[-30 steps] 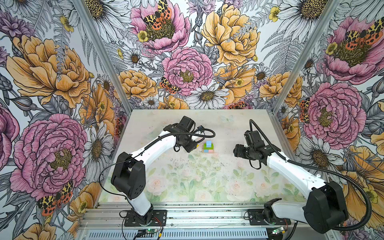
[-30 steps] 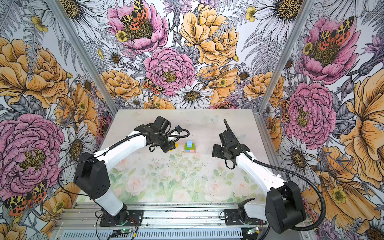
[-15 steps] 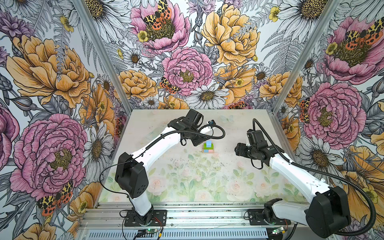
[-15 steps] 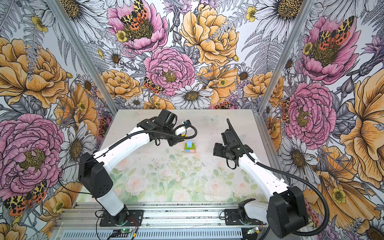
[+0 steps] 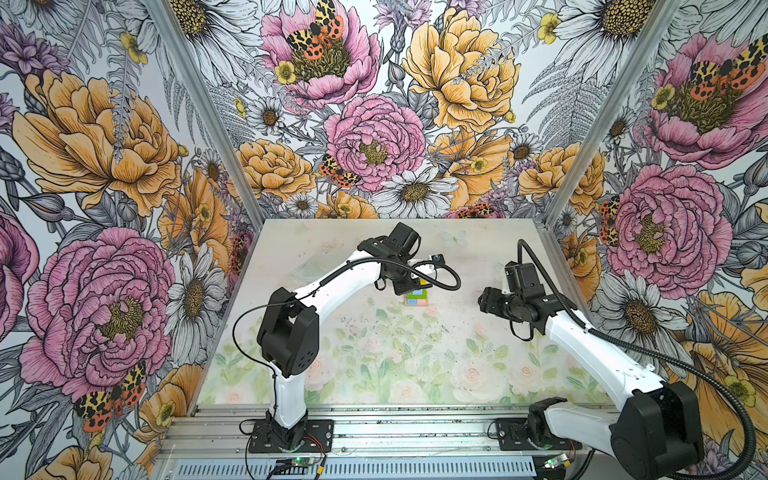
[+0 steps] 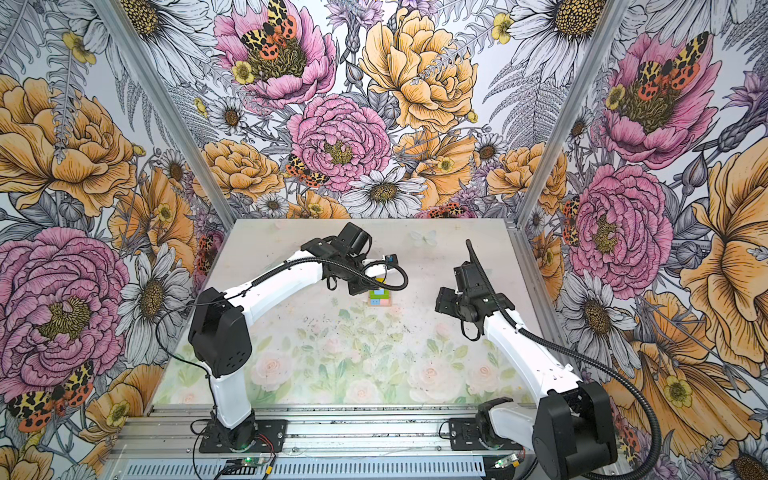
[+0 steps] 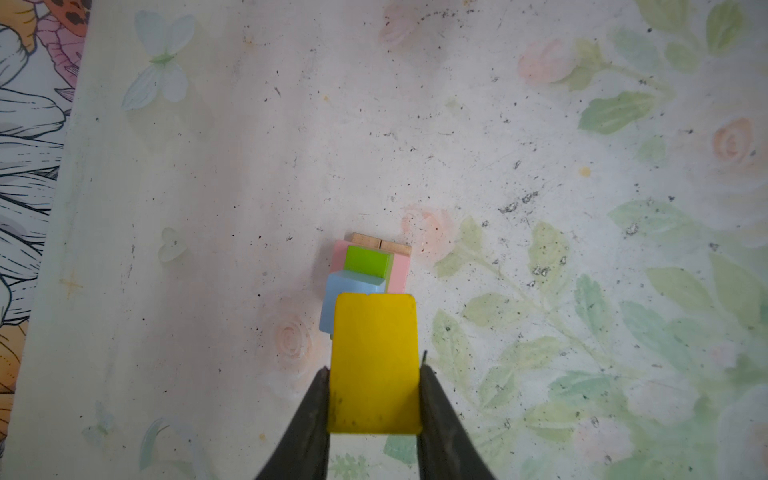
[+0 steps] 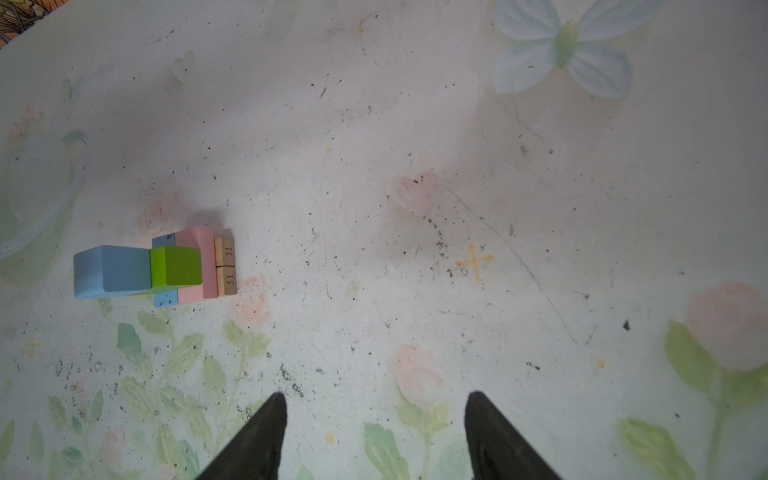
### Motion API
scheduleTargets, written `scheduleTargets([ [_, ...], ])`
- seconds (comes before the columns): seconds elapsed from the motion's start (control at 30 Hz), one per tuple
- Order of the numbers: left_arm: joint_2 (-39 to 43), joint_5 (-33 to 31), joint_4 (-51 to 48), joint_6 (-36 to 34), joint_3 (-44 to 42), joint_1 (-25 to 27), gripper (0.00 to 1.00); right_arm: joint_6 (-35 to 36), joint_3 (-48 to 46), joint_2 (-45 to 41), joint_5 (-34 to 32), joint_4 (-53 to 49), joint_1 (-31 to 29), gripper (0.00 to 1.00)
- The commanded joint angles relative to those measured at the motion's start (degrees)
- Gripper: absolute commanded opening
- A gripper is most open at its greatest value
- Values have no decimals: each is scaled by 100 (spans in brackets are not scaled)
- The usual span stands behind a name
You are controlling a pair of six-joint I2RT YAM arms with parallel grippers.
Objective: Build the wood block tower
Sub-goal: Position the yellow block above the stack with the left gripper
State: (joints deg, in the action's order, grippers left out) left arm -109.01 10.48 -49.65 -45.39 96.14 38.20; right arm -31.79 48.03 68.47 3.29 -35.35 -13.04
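Open table (image 8: 415,208) around tower (image 8: 178,266)

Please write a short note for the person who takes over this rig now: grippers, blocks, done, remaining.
Left gripper: shut on the yellow roof piece, over the tower.
Right gripper: open, empty, away from the tower.
Done: tan planks, light blue brick and pink brick, green brick, blue cube stacked.
Left: seat the yellow roof piece on the blue cube, release.
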Motion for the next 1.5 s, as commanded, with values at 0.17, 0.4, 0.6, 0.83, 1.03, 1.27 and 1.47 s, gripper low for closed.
scheduleTargets([
  [0.17, -324, 275, -71, -473, 426, -19, 0, 42, -6, -45, 93, 55, 65, 70],
  [0.4, -461, 296, -404, -699, 669, -97, 0, -27, 30, 4, 148, 55, 73, 70],
  [0.6, -689, 464, -886, -851, 1143, -163, 0, -98, 132, 106, 241, 55, 73, 70],
  [0.83, -865, 567, -1058, -907, 1232, -207, 0, -121, 240, 142, 242, -49, 77, 70],
  [1.03, -926, 620, -1082, -878, 1240, -218, 0, -117, 312, 261, 288, -67, 73, 70],
  [1.27, -1023, 539, -1082, -849, 1331, -216, 0, -117, 318, 295, 287, -69, 86, 70],
  [1.47, -1096, 448, -1082, -847, 1445, -212, 0, -108, 304, 339, 294, -62, 83, 70],
])
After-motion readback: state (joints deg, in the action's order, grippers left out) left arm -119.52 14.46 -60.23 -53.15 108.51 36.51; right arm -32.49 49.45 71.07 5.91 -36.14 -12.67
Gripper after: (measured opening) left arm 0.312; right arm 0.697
